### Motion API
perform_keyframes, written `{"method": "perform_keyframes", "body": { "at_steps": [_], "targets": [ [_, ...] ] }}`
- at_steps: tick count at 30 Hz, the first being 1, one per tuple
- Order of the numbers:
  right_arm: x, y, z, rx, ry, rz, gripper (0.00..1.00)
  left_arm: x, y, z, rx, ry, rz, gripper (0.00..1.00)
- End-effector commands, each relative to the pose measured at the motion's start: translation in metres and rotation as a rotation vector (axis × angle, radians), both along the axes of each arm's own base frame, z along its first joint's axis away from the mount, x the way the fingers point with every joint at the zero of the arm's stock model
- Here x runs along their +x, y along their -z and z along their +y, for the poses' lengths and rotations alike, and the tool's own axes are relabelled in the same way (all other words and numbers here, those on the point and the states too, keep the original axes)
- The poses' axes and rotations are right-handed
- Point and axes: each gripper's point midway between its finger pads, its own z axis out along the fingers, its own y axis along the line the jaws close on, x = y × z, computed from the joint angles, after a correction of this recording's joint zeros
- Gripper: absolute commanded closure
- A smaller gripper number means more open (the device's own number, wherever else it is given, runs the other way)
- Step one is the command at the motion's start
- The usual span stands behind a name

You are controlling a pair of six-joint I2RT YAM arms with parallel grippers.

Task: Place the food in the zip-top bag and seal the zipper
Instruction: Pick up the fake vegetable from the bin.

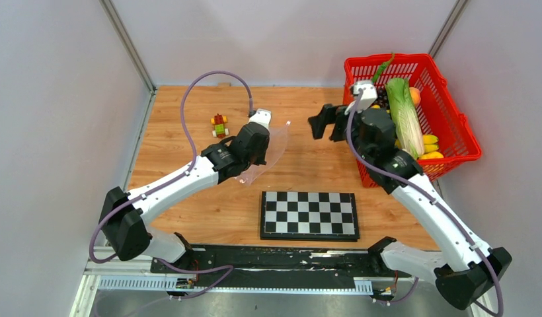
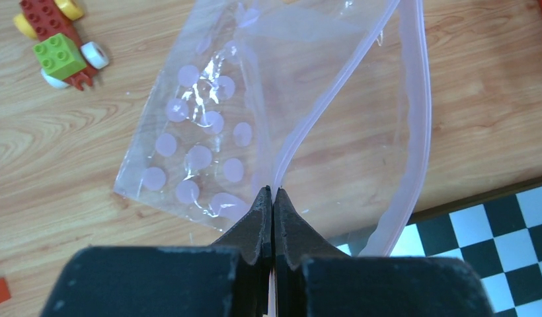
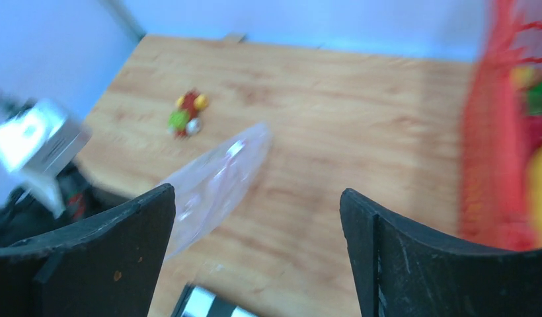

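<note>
One red basket, upper right of top view, holds food: one lettuce, one pod, few yellow pieces.
One chessboard, lower centre.
One bag, centre left, mouth gaping.
Two grippers: left gripper pinched tight on bag's zipper; right gripper, centre, jaws wide apart, empty.
One brick toy, upper left.

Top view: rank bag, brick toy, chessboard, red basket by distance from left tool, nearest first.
1. bag: pinched in the left tool.
2-3. brick toy, back-left, and chessboard, front-right: too close to call.
4. red basket: far right.
</note>
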Motion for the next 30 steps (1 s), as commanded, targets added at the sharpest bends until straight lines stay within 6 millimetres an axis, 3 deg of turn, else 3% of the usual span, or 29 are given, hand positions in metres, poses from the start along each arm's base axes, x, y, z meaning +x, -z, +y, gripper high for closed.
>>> {"method": "perform_keyframes", "body": {
  "at_steps": [1, 5, 9, 15, 22, 30],
  "targets": [
    [0.035, -0.027, -0.078, -0.152, 0.286, -0.069, 0.08, 0.001, -0.017, -0.013, -0.100, 0.034, -0.030, 1.00],
    [0.060, -0.025, -0.134, -0.222, 0.408, -0.005, 0.08, -0.001, -0.016, -0.016, -0.106, 0.065, -0.024, 1.00],
    [0.090, -0.006, -0.188, -0.290, 0.519, 0.100, 0.05, -0.004, -0.016, -0.018, -0.108, 0.090, -0.020, 1.00],
    [0.132, 0.032, -0.251, -0.344, 0.612, 0.270, 0.03, -0.009, -0.016, -0.024, -0.120, 0.137, -0.010, 1.00],
    [0.172, 0.054, -0.304, -0.407, 0.656, 0.369, 0.05, -0.013, -0.013, -0.031, -0.130, 0.181, 0.011, 1.00],
    [0.220, 0.090, -0.334, -0.510, 0.643, 0.420, 0.09, -0.017, -0.010, -0.033, -0.120, 0.216, 0.022, 1.00]
  ]
}}
